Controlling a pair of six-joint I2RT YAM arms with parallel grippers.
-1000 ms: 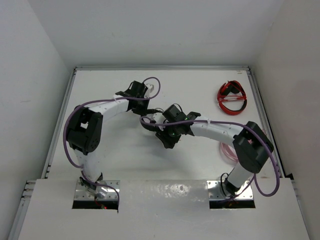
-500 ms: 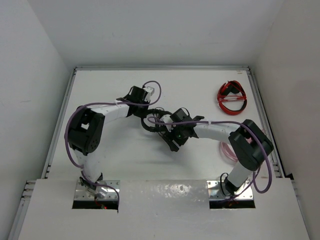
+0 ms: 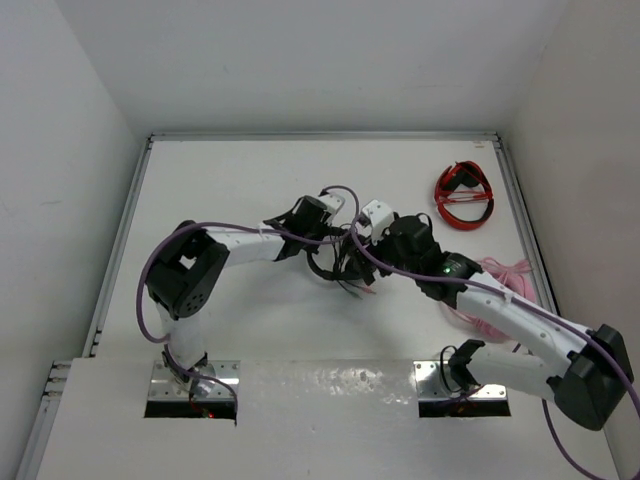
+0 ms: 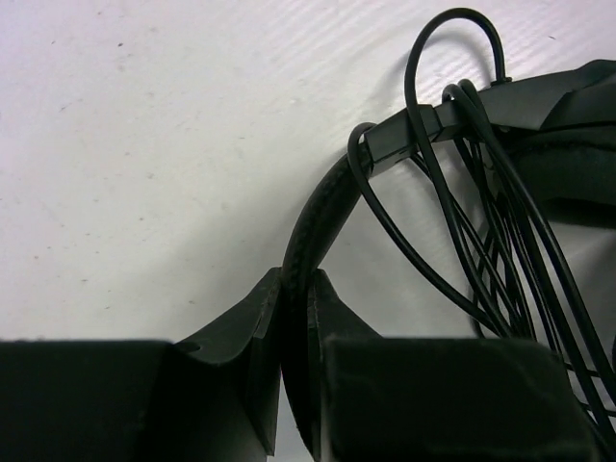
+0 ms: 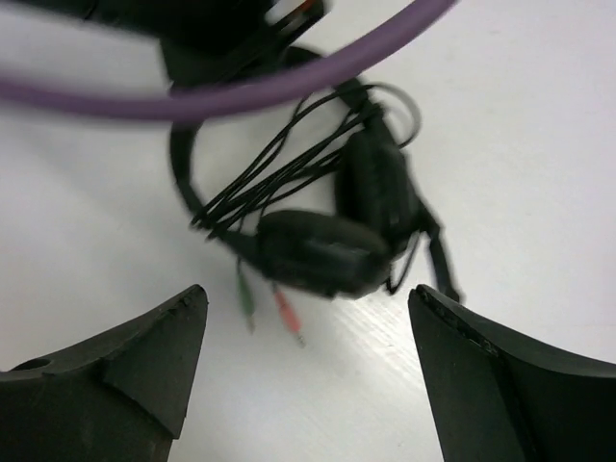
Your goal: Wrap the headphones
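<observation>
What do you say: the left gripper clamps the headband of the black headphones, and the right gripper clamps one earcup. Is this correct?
Not quite. The right gripper clamps nothing: the right wrist view shows its jaws wide open above the headphones, touching them nowhere. The left gripper does clamp the headband, as you wrote.

On the white tabletop (image 3: pixel 220 180), the black over-ear headphones (image 3: pixel 335 265) lie near the middle, with their thin black cable (image 3: pixel 352 285) bunched in loose strands around them. The left gripper (image 3: pixel 318 238) comes in from the left and meets the headset's left side. The right gripper (image 3: pixel 370 248) sits just beside the headset on its right, and its white arm stretches low across pink headphones (image 3: pixel 495 275), partly covering them. Red headphones (image 3: pixel 462 195) lie well apart near the far right edge.
</observation>
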